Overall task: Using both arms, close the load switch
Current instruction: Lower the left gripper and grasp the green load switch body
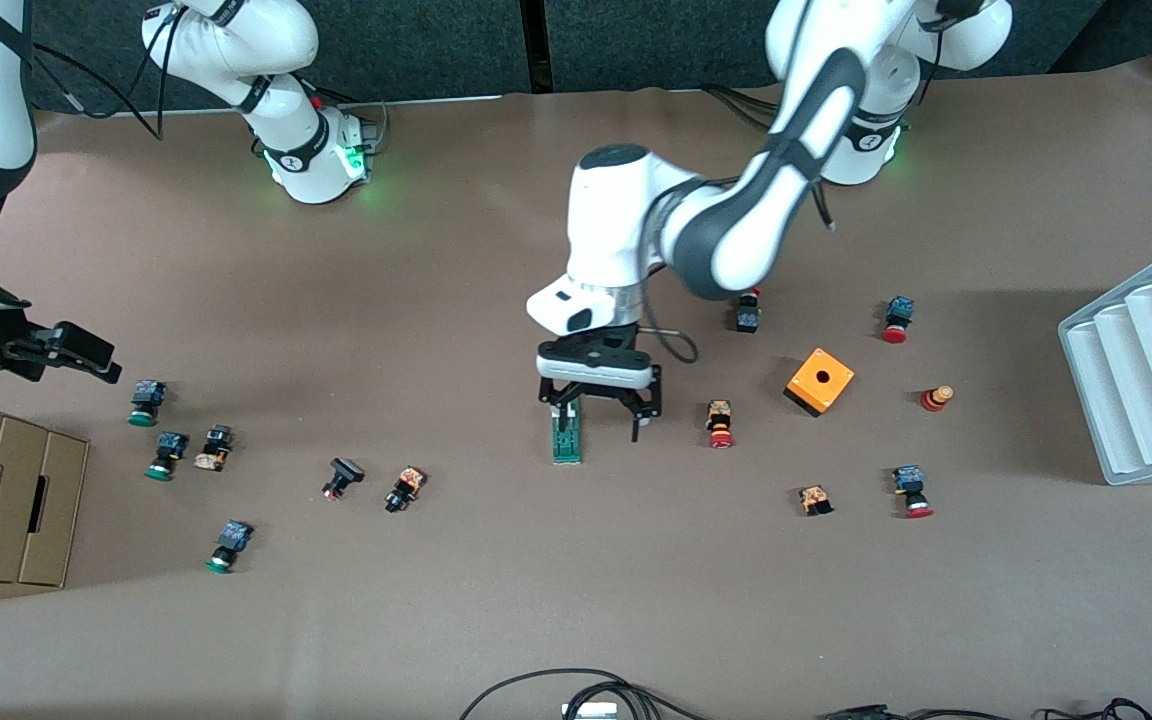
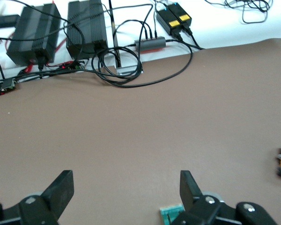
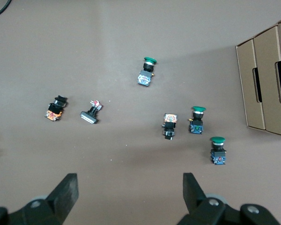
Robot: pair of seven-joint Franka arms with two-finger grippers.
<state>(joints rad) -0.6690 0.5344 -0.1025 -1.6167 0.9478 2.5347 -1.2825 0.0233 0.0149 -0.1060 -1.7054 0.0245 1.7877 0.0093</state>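
The left gripper point(image 1: 598, 415) hangs spread wide high over the load switch point(image 1: 566, 438), which lies mid-table — nothing grasped yet. The right gripper point(image 1: 66, 350) waits, also spread, near green-capped buttons point(image 1: 145, 400); closing looks still ahead.

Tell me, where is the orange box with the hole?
In the front view, the orange box sits on the table toward the left arm's end, beside a red-capped button.

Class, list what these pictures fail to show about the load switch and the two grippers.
- Load switch: front view, its upper end hidden under the left gripper; left wrist view, cut off by the edge.
- Right gripper: front view, small and dark near the edge; its jaws show larger in the right wrist view.
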